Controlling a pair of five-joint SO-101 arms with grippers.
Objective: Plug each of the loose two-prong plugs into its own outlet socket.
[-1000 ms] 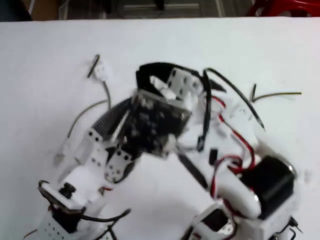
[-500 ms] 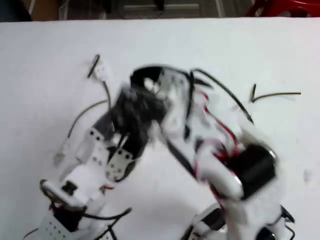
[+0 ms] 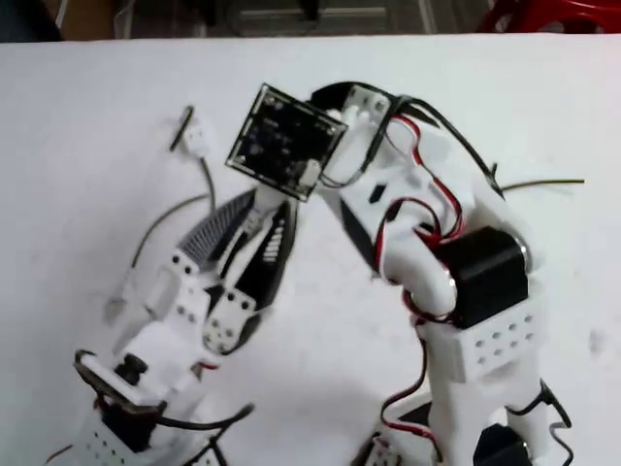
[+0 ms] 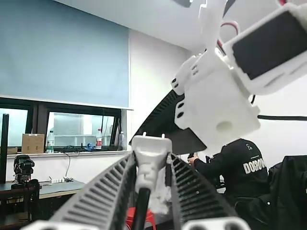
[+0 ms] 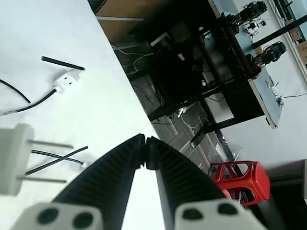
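Found the white two-prong plastic plug clamped between the ribbed black fingers of the left gripper, prongs poking out past the tips. Judged it near the small white outlet socket but clearly apart from it, on the robot's side, and not yet seated.

Saw the right gripper pinched shut on nothing, tips touching, raised off the table to the right-arm side of the socket.

Noted the dark square camera board on the right wrist, a second before lying over the left gripper, since swung clear to sit roughly level with the socket. Left arm unmoved meanwhile. Read this as room made for carrying the plug to the socket.

Also noticed a thin grey cable trailing from the socket toward the left arm. Spotted a loose dark wire well apart from the socket, past the right arm.
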